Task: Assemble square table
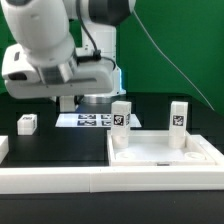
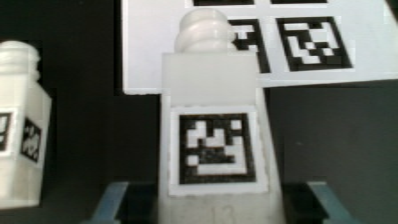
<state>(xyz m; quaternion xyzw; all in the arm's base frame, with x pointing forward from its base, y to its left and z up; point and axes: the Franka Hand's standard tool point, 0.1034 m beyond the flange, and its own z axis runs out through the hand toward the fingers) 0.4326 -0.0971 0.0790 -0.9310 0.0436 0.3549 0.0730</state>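
We found the fingers (image 2: 125, 203) part-closed, gripping a white leg (image 2: 214, 140) by its sides, threaded end toward the marker board (image 2: 267, 75); the tabletop (image 1: 165, 152) sat apart on the bench (image 1: 60, 145).

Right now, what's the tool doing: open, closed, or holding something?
Tool: closed on a white table leg, gripped between its two fingers.

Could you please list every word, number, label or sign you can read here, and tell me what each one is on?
Words, numbers, brands: none in either view.
Leg between the fingers: one black-white square tag, a coded pattern, not text.
Marker board: more such patterns, no text.
Standing legs: tags too small to make out.
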